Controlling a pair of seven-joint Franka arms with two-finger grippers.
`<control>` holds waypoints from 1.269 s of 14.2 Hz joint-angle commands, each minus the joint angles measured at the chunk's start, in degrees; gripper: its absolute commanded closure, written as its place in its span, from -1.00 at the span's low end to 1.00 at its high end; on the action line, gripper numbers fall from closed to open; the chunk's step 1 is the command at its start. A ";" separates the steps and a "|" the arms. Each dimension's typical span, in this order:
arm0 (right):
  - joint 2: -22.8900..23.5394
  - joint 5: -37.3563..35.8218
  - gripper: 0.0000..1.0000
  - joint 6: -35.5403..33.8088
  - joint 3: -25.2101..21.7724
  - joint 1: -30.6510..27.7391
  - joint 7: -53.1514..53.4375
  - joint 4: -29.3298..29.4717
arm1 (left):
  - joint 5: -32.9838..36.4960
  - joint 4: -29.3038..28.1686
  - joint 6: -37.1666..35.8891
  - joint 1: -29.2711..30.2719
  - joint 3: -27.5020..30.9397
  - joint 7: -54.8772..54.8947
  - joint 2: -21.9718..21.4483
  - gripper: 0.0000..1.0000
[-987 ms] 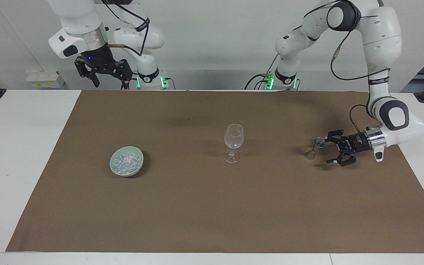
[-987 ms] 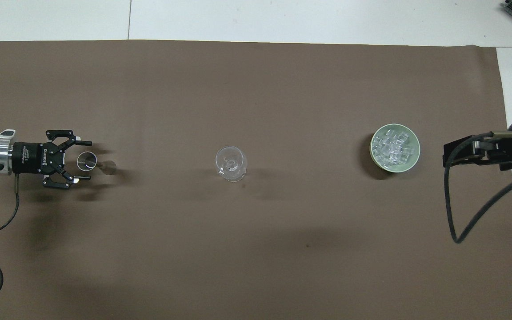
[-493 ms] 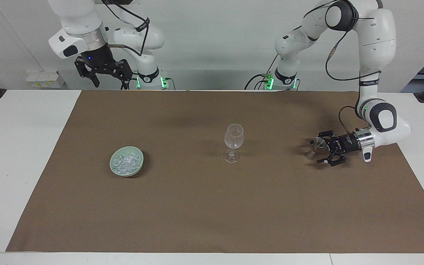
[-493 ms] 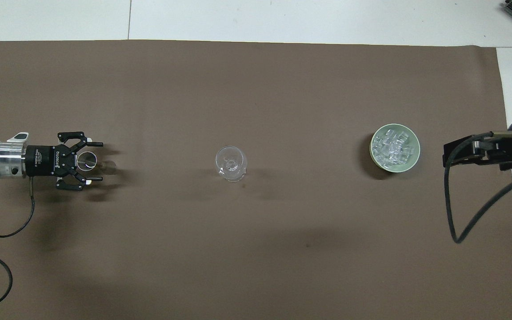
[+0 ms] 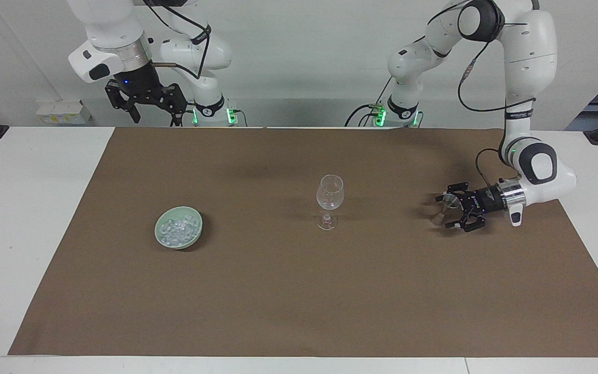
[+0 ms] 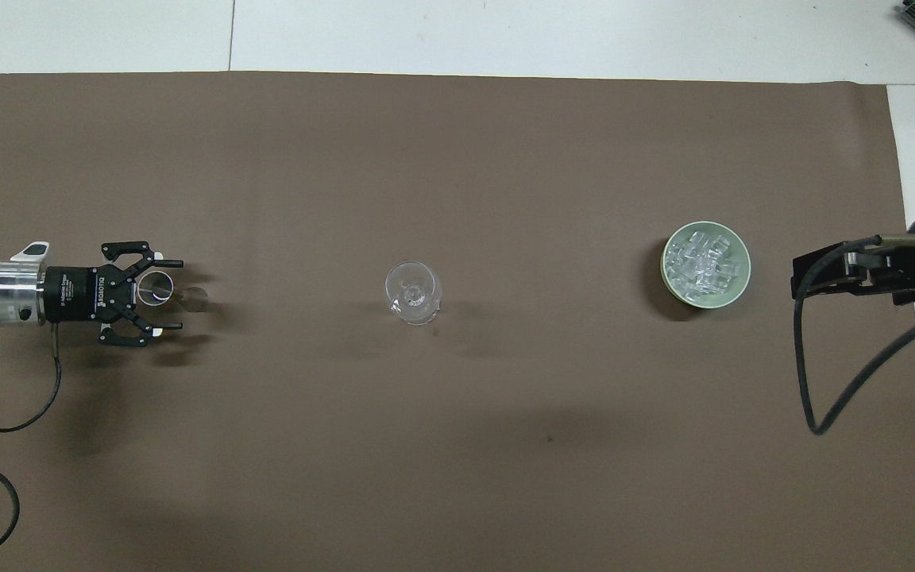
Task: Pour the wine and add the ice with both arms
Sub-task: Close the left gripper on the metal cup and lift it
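A clear wine glass [image 5: 329, 200] stands upright at the middle of the brown mat; it also shows in the overhead view [image 6: 412, 292]. A pale green bowl [image 5: 195, 229] holds the ice [image 5: 176, 230] toward the right arm's end; the overhead view shows the bowl [image 6: 740, 280] and the ice [image 6: 700, 263]. A small metal jigger stands toward the left arm's end. My left gripper [image 5: 444, 212] lies level and open, one finger on each side of that small jigger [image 6: 156, 287]. My right gripper [image 5: 156, 117] waits open, high over the table's edge by its base.
The brown mat [image 5: 299, 291] covers most of the white table [image 5: 24, 208]. A black cable [image 6: 811, 373] hangs from the right arm's wrist at the mat's edge, near the bowl. A cable [image 6: 5, 413] trails from the left arm's wrist.
My left gripper has slid toward the table's middle, so its open fingers now reach around the small jigger. The right arm, the wine glass and the bowl have not moved.
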 commanded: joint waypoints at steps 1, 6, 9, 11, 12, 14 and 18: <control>-0.55 0.40 -1.00 1.13 0.38 -0.97 -0.97 -0.83 | -1.23 -2.41 0.80 0.28 0.33 1.20 -2.10 -1.00; -0.64 0.40 -1.00 1.13 0.38 -0.88 -0.97 -0.83 | -1.41 -2.41 0.88 1.07 0.24 1.02 -2.10 -0.68; -0.55 0.31 -1.00 1.13 0.38 -0.97 -0.97 -0.83 | -2.20 -2.50 0.88 1.08 0.24 1.11 -2.28 -0.67; -0.55 0.40 -1.00 1.13 0.38 -0.88 -0.97 -0.83 | -2.99 -2.50 0.71 1.08 0.24 1.11 -2.37 -0.61; -0.64 0.31 -1.00 1.13 0.38 -0.88 -0.97 -0.83 | -2.99 -2.50 0.71 1.08 0.24 1.11 -2.37 -0.40; -0.64 0.31 -1.00 1.13 0.38 -0.97 -1.05 -0.83 | -3.08 -2.50 0.71 1.08 0.24 1.11 -2.37 0.14; -0.64 0.40 -1.00 1.13 0.38 -0.88 -1.05 -0.83 | -3.08 -2.50 0.62 1.51 0.24 1.11 -2.37 1.00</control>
